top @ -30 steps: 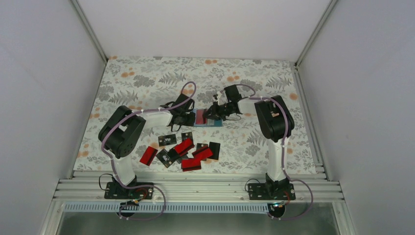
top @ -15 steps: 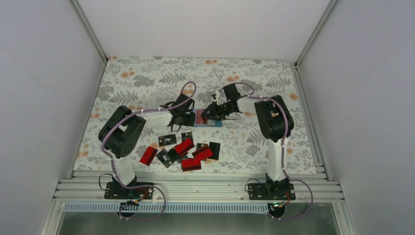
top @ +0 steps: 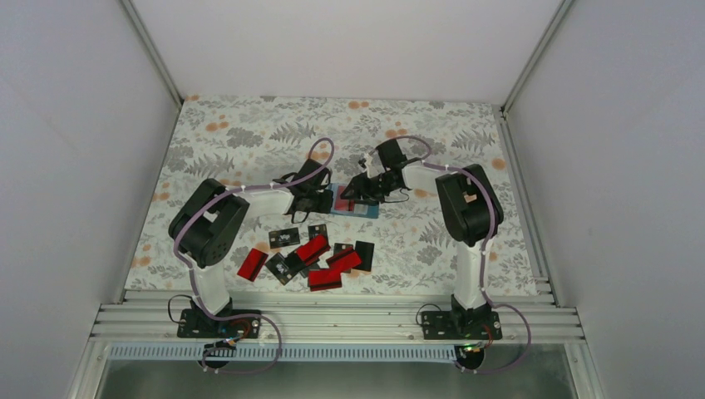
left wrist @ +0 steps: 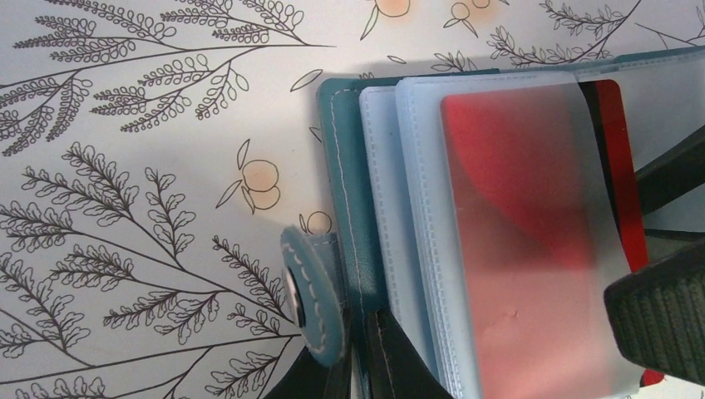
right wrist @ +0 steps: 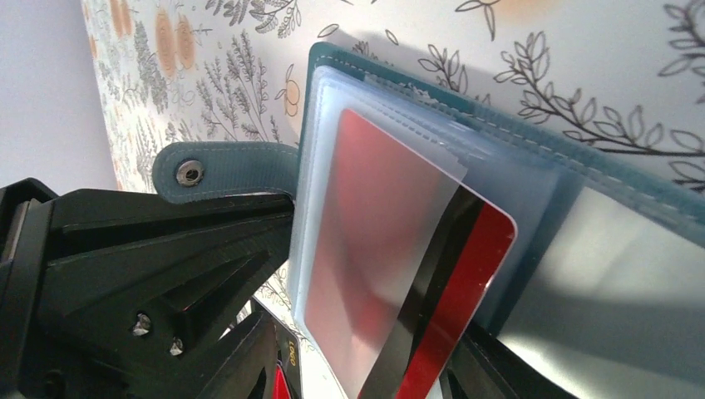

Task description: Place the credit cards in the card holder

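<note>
Card holder: teal-blue soft folding card holder [top: 362, 210], lying open and flat on the floral-print tablecloth [top: 249, 141]. We read its long axis as left-right, running between the two grippers.
Sleeves: clear frosted plastic sleeves [left wrist: 416, 208] stacked on the card holder's inner face, each stepped back a little from its stitched left edge.
Snap tab: teal strap with a metal snap [left wrist: 312, 299], sticking out past the card holder's left edge.
Card in sleeve: red card with a black stripe [left wrist: 619, 141], most of it under the top sleeve. Its long axis is parallel to the card holder's stitched left edge. The striped long edge pokes out of the sleeve, pointing away from that edge and toward the right gripper.
Left gripper: black two-finger left gripper [left wrist: 359, 370] at the card holder's left edge, just beside the strap. Jaws are almost together, and we see the teal cover's edge nipped between them.
Right gripper: black right gripper [top: 349, 194] over the card holder's right half, with one ribbed pad [left wrist: 665, 324] overlapping the card's exposed edge. It is about half open and isn't clamping the card.
Loose cards: pile of plain red and black white-print credit cards [top: 314, 253], flat on the cloth on the arm-base side of the card holder and apart from it. Headings are mixed and several overlap.
</note>
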`<action>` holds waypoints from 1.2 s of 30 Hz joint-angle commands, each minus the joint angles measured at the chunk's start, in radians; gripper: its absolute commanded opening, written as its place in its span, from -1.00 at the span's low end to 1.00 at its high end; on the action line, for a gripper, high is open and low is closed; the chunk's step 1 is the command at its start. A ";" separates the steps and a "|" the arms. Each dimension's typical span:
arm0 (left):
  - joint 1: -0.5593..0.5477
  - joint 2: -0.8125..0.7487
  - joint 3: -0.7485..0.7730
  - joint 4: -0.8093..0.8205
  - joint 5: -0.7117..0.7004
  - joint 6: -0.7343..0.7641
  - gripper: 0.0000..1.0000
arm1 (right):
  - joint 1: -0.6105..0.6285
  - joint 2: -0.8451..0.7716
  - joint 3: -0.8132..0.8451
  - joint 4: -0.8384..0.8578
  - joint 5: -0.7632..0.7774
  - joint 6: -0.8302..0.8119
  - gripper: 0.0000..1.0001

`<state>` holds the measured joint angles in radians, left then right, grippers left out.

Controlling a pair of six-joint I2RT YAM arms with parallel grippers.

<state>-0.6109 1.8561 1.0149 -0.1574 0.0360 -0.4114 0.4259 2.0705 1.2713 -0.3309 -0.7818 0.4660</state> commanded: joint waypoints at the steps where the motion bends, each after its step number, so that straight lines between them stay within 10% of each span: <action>1: -0.002 0.034 -0.019 -0.016 0.008 -0.004 -0.87 | 0.008 -0.009 0.001 -0.108 0.125 -0.018 0.01; 36: -0.001 0.029 -0.015 -0.023 0.008 0.005 -0.87 | 0.120 0.033 0.177 -0.299 0.382 -0.061 0.09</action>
<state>-0.6109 1.8584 1.0153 -0.1513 0.0410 -0.4110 0.5358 2.1025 1.4612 -0.5655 -0.4854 0.4454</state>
